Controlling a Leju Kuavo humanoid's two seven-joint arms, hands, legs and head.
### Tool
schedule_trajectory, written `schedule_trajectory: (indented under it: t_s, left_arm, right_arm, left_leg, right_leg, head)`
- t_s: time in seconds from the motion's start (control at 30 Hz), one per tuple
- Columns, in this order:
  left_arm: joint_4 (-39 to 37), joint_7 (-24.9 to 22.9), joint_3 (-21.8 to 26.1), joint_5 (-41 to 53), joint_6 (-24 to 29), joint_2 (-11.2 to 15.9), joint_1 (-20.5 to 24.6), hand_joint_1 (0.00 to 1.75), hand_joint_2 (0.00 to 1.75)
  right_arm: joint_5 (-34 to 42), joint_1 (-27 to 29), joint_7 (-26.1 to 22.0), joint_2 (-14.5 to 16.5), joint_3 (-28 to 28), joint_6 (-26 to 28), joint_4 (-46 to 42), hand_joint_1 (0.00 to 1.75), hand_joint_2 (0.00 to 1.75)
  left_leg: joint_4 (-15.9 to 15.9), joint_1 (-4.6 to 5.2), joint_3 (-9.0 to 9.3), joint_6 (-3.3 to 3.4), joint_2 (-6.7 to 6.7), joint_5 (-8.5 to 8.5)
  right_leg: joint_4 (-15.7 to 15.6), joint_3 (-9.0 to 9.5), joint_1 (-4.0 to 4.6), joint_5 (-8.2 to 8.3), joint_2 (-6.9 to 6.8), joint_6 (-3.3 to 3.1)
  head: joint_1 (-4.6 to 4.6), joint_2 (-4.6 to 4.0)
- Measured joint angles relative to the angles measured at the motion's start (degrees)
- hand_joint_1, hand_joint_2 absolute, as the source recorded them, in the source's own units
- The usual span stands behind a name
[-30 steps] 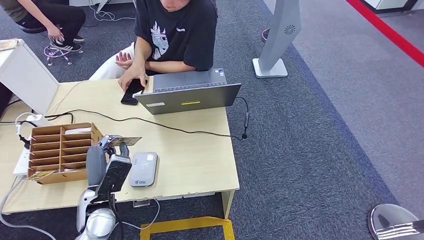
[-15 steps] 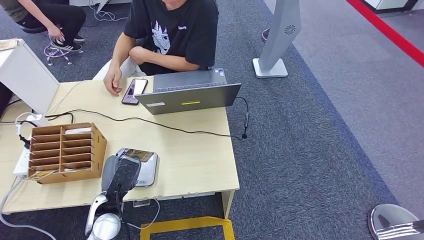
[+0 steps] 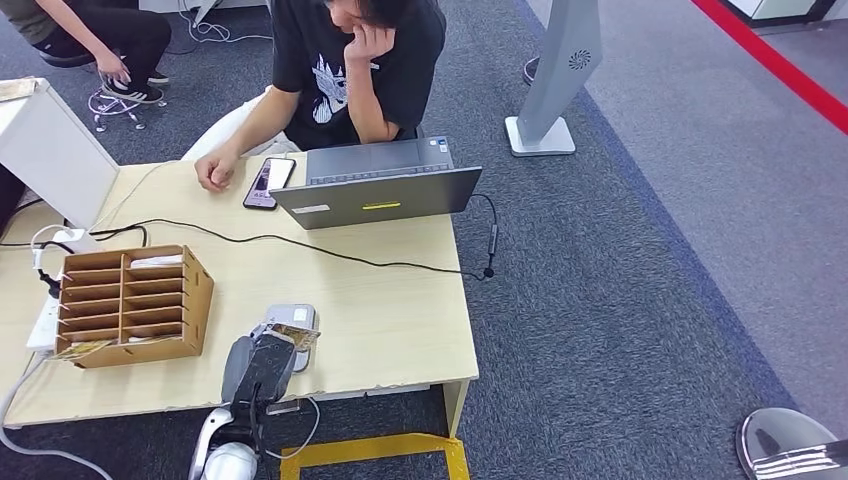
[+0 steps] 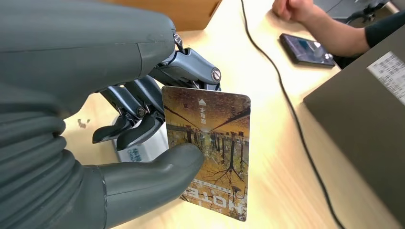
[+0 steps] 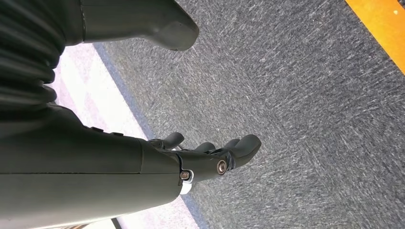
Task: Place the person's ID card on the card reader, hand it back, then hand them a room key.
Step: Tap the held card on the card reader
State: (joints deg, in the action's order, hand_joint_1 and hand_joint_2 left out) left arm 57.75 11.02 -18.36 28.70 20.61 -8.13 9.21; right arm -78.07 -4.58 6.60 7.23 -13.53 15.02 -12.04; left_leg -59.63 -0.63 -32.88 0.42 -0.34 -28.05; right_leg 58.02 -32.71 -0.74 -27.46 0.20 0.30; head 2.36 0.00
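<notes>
Seen from the head view, the left hand (image 3: 262, 362) hangs over the near edge of the table (image 3: 380, 310), pinching the card (image 3: 293, 335) just above the card reader (image 3: 290, 318), whose far end shows beyond the hand. The card is held in the air clear of the reader, tilted, and the coming move is a slight drift back and to the right; the wooden organizer (image 3: 125, 305) stands just beside, to the left. The person (image 3: 340, 70) sits across the table, hand by a phone (image 3: 268, 182) and laptop (image 3: 375, 195).

Closer in, the left wrist view shows the thumb (image 4: 157, 176) pressing the card (image 4: 210, 148) against the darker fingers (image 4: 138, 129), its face turned to the camera, and the reader's pale body (image 4: 145, 149) behind it.

Lastly, the right wrist view shows the right hand (image 5: 200, 157) hanging empty over carpet, fingers loosely apart, well away from the reader, so the left hand is the nearer one.
</notes>
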Motion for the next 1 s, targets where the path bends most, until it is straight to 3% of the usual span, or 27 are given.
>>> schedule_trajectory:
  t_s: [0.8, 1.0]
  left_arm:
    - [-3.7, 0.1, 0.4, -0.1, 0.6, -0.8, 0.2, 1.75, 1.75]
    - [-5.9, -1.2, 0.8, 3.1, 2.9, -1.1, 0.7, 1.75, 1.75]
  right_arm:
    - [0.0, 0.0, 0.0, 0.0, 0.0, 0.0, 0.0, 0.00, 1.75]
    - [0.1, 0.0, 0.0, 0.0, 0.0, 0.0, 0.0, 0.00, 1.75]
  left_leg:
    - [0.0, 0.00, 0.01, 0.00, 0.00, 0.00]
    - [0.0, 0.00, 0.02, 0.00, 0.00, 0.00]
  right_leg:
    - [0.0, 0.01, 0.00, 0.00, 0.00, 0.00]
    - [0.0, 0.02, 0.00, 0.00, 0.00, 0.00]
  head:
    - [0.01, 0.00]
    - [0.01, 0.00]
